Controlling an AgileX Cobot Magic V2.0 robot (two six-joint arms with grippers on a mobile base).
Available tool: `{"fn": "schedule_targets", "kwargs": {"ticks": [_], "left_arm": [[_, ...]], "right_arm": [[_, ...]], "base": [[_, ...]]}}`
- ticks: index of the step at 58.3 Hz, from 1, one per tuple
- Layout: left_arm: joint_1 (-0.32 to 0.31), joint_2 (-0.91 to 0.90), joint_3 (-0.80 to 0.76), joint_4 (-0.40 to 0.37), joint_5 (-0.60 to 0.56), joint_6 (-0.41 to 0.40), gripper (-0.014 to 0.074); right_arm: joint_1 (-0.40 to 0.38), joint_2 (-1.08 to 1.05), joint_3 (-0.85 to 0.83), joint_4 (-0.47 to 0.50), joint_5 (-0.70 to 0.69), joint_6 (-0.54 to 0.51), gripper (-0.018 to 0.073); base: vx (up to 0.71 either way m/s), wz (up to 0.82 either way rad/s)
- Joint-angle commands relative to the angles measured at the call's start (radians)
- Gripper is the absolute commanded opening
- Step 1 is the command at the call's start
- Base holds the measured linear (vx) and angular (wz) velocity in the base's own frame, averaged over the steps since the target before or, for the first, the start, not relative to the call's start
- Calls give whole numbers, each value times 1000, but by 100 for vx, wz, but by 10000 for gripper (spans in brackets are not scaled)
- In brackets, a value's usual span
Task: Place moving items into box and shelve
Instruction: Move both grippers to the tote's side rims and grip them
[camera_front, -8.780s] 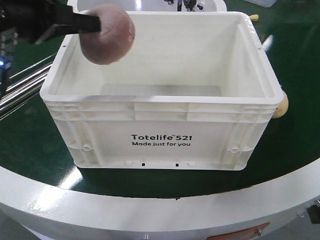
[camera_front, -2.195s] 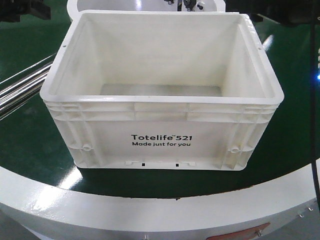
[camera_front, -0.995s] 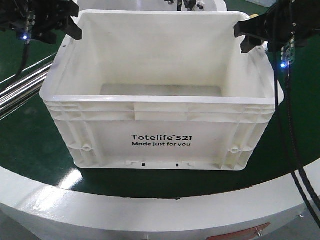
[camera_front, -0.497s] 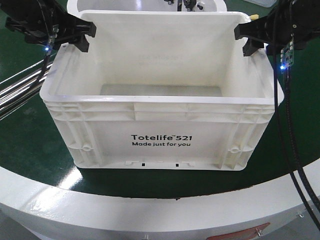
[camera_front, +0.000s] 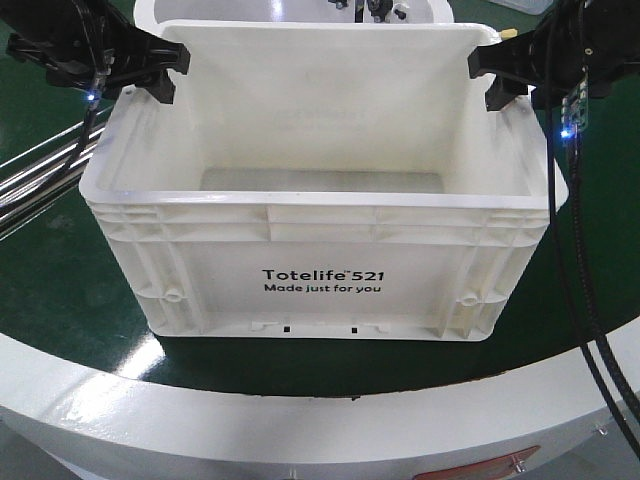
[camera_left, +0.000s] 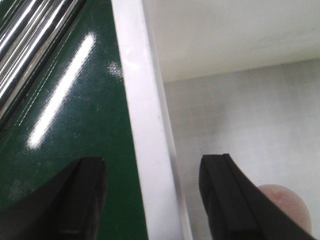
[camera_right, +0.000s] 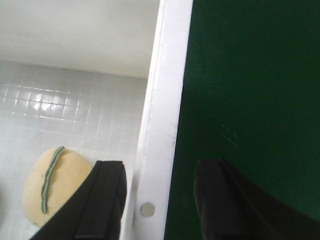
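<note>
The white box (camera_front: 320, 198), printed "Totelife 521", stands on the green tabletop. My left gripper (camera_front: 172, 78) is open astride the box's left rim (camera_left: 142, 125), one finger outside and one inside. In the left wrist view the gripper (camera_left: 152, 195) shows the pinkish-brown ball (camera_left: 285, 210) on the box floor beyond its inner finger. My right gripper (camera_front: 483, 82) is open astride the right rim (camera_right: 167, 100). In the right wrist view the gripper (camera_right: 160, 200) has the cream-yellow ball (camera_right: 47, 192), with a green seam, lying inside next to its inner finger. Neither ball shows in the front view.
Chrome rails (camera_front: 40, 180) run along the table's left side, close to the box. The right arm's cables (camera_front: 570, 250) hang beside the box's right wall. The table's white round edge (camera_front: 300, 420) curves in front. A white round object (camera_front: 150, 12) sits behind the box.
The left gripper has stayed over the box's left rim during the last second. The right gripper has hardly moved. The pinkish ball held above the box earlier now lies inside.
</note>
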Motion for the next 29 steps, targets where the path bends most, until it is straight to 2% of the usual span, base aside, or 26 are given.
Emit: {"fn": "schedule_targets", "kwargs": {"ticks": [1, 19, 29], "left_arm": [[-5, -47, -35, -2, -48, -11, 512], [-5, -40, -35, 2, -48, -11, 512], [-5, -1, -35, -1, -2, -11, 512]], "right_arm": [[-2, -33, -33, 0, -52, -4, 386], [-2, 29, -33, 0, -2, 1, 386], [-2, 30, -33, -10, -9, 4, 386]], "base": [[0, 0], [0, 0], [0, 0]]}}
